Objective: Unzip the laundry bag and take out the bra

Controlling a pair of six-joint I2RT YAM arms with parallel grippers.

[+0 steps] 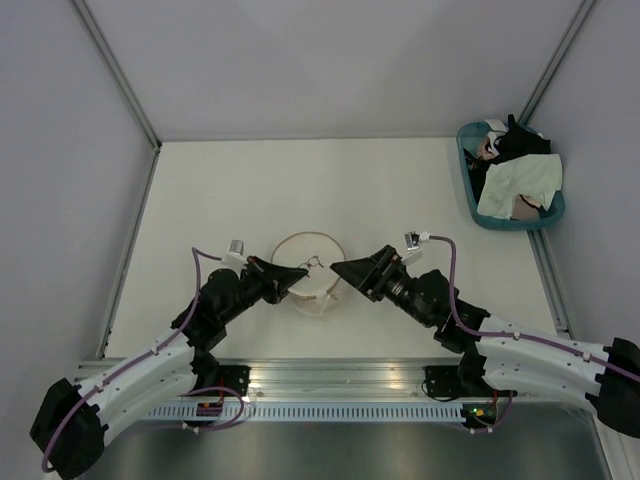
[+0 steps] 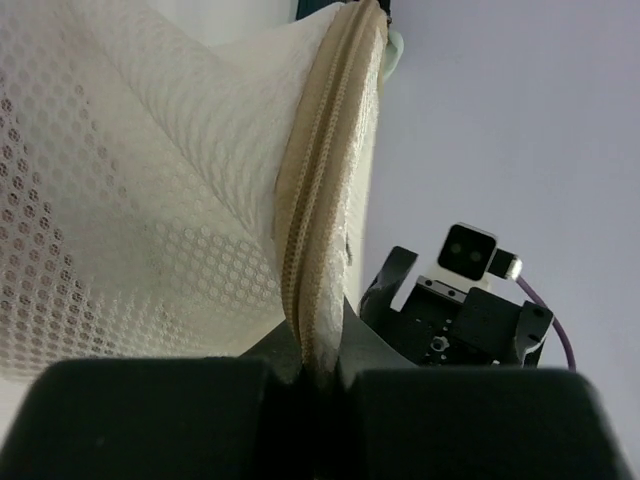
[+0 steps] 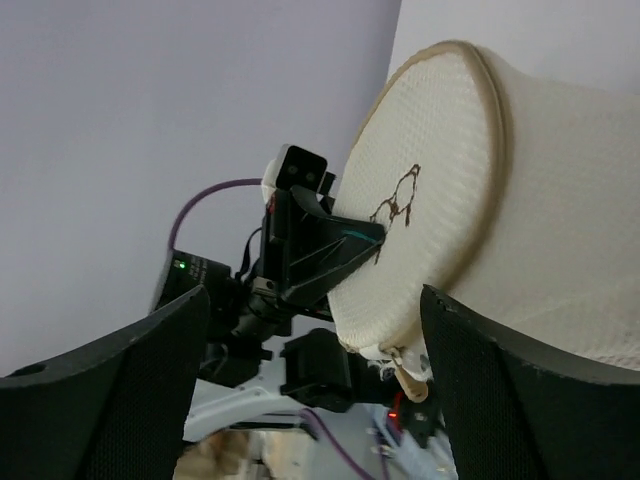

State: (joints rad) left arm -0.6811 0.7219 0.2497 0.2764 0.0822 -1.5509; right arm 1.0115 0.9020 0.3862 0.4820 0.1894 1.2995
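Note:
The laundry bag (image 1: 312, 262), a round cream mesh case with a tan rim, sits on the table between both arms. My left gripper (image 1: 292, 276) is shut on its tan zipper rim (image 2: 318, 200), with the mesh (image 2: 140, 200) filling the left wrist view. My right gripper (image 1: 338, 271) is open at the bag's right side. In the right wrist view the bag's lid (image 3: 430, 170) shows its dark bra drawing (image 3: 398, 205), and a tan zipper pull (image 3: 410, 380) hangs between my open fingers (image 3: 480, 380), not touching them. The bra is hidden.
A teal plastic basket (image 1: 471, 195) stands at the back right and holds a white-and-pale-green cloth (image 1: 520, 185) and a black garment (image 1: 520, 138). Grey walls close in the table's left, far and right sides.

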